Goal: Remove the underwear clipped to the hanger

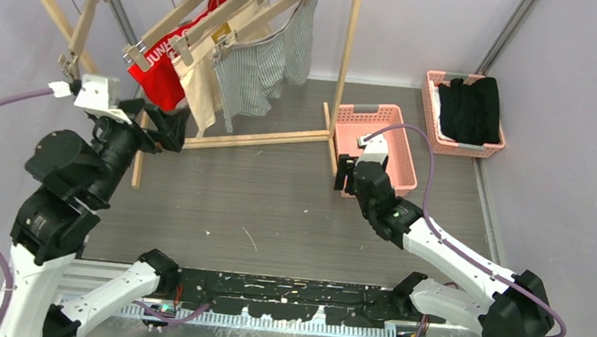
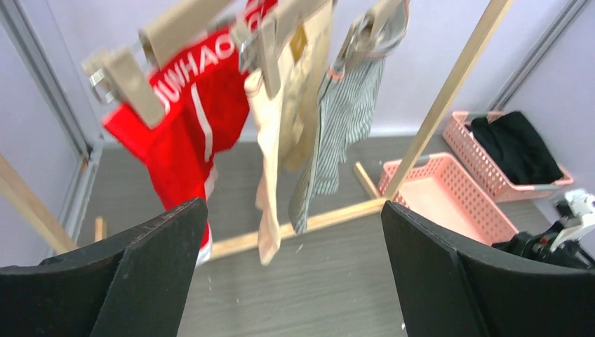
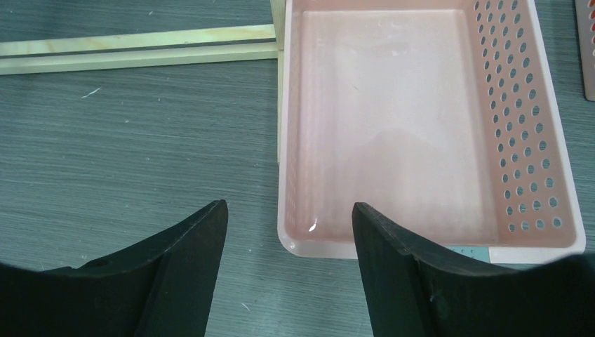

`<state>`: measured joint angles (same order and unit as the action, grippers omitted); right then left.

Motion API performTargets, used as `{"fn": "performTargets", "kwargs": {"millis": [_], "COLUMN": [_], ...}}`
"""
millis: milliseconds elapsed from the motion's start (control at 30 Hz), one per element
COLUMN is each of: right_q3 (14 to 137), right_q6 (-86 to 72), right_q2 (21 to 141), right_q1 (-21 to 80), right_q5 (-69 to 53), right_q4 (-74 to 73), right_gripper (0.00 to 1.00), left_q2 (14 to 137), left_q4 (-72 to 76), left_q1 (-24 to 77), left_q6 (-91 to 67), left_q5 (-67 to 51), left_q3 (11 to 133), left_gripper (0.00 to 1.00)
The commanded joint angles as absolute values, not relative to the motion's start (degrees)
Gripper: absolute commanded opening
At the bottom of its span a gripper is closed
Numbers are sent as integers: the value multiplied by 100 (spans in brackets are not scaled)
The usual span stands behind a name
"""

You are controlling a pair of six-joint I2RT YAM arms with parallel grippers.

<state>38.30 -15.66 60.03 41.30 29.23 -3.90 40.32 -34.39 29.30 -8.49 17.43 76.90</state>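
Three pairs of underwear, red (image 1: 160, 73), cream (image 1: 200, 97) and pinstriped (image 1: 259, 70), hang long axis down from clips on the rack's (image 1: 347, 58) hangers (image 1: 173, 20), just ahead of and above the jaws of the nearer left arm (image 1: 106, 154), spread wide and empty, while those of the right arm (image 1: 394, 215), parted and empty, hover by the pink basket (image 1: 371, 108).
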Motion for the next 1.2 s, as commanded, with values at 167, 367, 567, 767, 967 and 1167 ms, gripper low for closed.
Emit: {"fn": "performTargets", "kwargs": {"millis": [167,367,567,767,967,1167], "right_q3": [3841,3862,3865,3927,3869,3940], "right_q6": [-1573,-1540,-1457,-1391,-1381,-1373], "right_q2": [5889,5877,5850,5878,5886,6054], "right_q1": [4163,4162,4166,4166,4173,4173], "right_q5": [3094,3093,3144,3194,3320,3226], "right_q4": [-9,21,27,-22,-44,-59], "right_gripper": [71,71,71,71,72,72], "left_q2": [5375,6423,6944,7858,7863,7607], "left_q4": [-3723,-4078,-3822,-4368,-4176,-3903], "left_q1": [2944,2937,2401,230,-54,-247], "left_q6": [161,629,1017,105,125,48], "left_q5": [2690,2995,2669,439,299,51], "left_q3": [9810,11182,11595,12594,12382,11716], "left_gripper": [98,98,98,98,98,98]}}
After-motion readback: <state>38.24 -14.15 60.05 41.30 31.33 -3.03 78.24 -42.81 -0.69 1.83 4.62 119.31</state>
